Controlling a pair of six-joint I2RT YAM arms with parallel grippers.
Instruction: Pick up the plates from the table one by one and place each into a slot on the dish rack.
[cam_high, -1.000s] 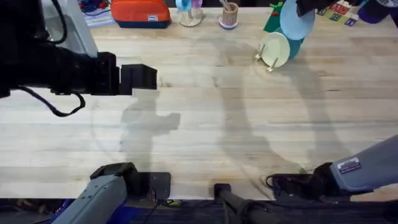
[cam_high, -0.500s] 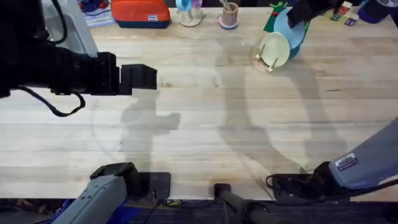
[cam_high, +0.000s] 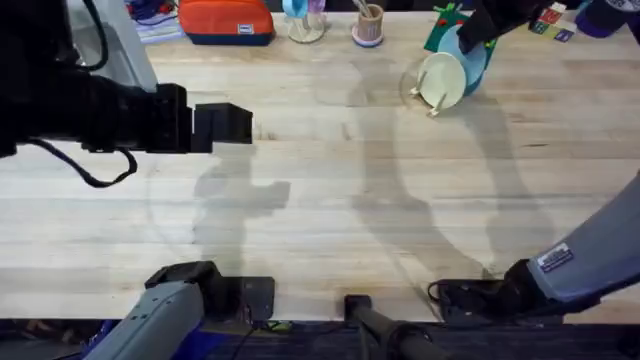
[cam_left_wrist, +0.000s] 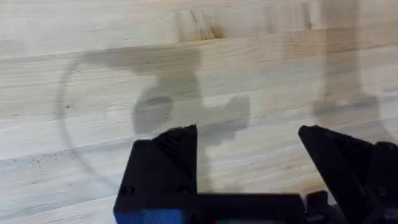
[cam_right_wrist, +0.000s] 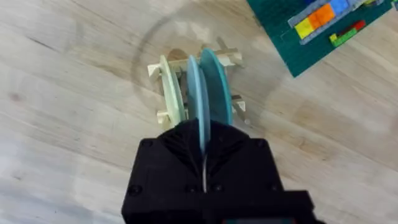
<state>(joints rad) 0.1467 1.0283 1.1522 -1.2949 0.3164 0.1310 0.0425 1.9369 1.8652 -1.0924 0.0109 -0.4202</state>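
Observation:
The light wooden dish rack (cam_high: 424, 96) stands at the far right of the table (cam_high: 330, 190). In it a cream plate (cam_high: 441, 80) stands upright in front, and a teal plate (cam_high: 479, 72) behind. Between them sits the light blue plate (cam_high: 464, 50), with my right gripper (cam_high: 480, 30) shut on its top edge. From the right wrist, the cream plate (cam_right_wrist: 169, 93), light blue plate (cam_right_wrist: 198, 93) and teal plate (cam_right_wrist: 219, 90) stand side by side in the rack (cam_right_wrist: 231, 57) under the right gripper (cam_right_wrist: 203, 134). My left gripper (cam_high: 235, 122) hovers open over bare wood (cam_left_wrist: 249, 155).
A green toy board (cam_high: 440, 25) with coloured bricks lies just behind the rack (cam_right_wrist: 311, 31). An orange pouch (cam_high: 225, 20) and a cup of sticks (cam_high: 368, 25) line the far edge. The left arm hangs large and dark over the left side.
My right gripper has lowered the light blue plate from above the rack down between the cream and teal plates. The left arm has not moved.

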